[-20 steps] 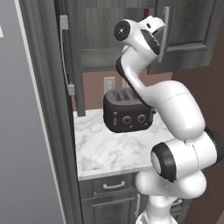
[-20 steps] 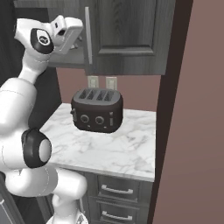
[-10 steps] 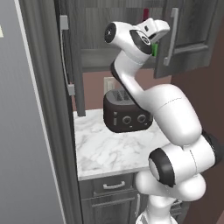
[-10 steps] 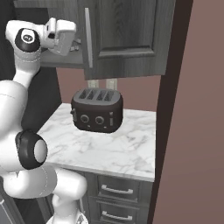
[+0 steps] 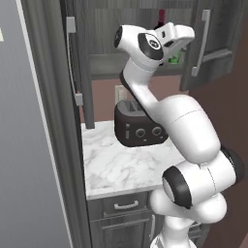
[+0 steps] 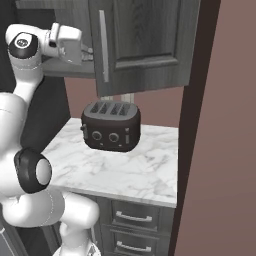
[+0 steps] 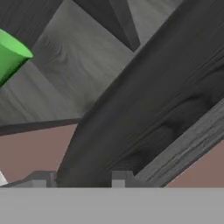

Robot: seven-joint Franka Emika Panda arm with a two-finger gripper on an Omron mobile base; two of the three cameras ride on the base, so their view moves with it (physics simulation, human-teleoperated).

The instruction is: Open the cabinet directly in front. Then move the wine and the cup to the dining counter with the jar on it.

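The cabinet stands open: its left door [image 5: 82,58] shows edge-on and its right door [image 5: 215,53] [image 6: 145,45] is swung out. On the shelf inside, the red neck of the wine [image 5: 161,17] pokes up behind my hand. The green cup [image 5: 175,59] [image 7: 11,57] peeks out just below it. My gripper [image 5: 180,47] [image 6: 86,50] [image 7: 81,180] is raised to shelf height beside the right door's inner edge. It is open, and the door's dark edge runs across close in front of the fingertips. The dining counter and the jar are out of view.
A black toaster [image 5: 140,127] [image 6: 111,125] sits on the narrow marble wall counter [image 5: 116,167] [image 6: 135,170] under the cabinet. Drawer fronts [image 6: 132,217] lie below it. A tall grey panel [image 5: 29,145] stands at the left and a brown wall [image 6: 220,150] at the right.
My hand has turned to the right, toward the right door. That door has swung out a little wider.
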